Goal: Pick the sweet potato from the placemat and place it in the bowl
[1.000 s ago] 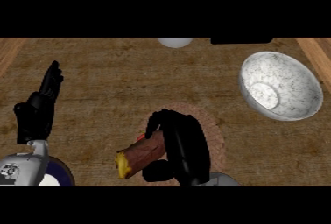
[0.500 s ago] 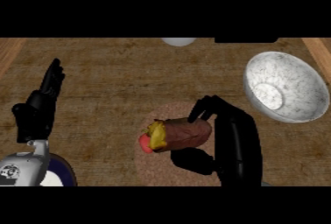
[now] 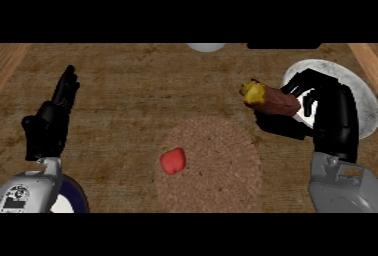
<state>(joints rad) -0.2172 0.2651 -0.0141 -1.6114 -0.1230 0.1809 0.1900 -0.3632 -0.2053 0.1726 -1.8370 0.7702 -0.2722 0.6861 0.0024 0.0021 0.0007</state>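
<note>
The sweet potato (image 3: 271, 100), reddish-brown with a yellow cut end, is held in my right hand (image 3: 322, 107), whose fingers and thumb curl round it. It hangs above the counter at the left rim of the pale grey bowl (image 3: 354, 85), which the hand partly covers. The round brown placemat (image 3: 214, 175) lies lower, at the centre. My left hand (image 3: 50, 120) rests open at the left side, fingers pointing up.
A small red pepper-like object (image 3: 172, 160) lies on the placemat's left part. A white round thing (image 3: 206, 47) and a dark object (image 3: 284, 45) sit at the counter's far edge. Wooden borders run along the left and right sides.
My right hand has carried the sweet potato up and to the right, off the placemat to the bowl's rim. The red object on the mat is now uncovered. The left hand stayed still.
</note>
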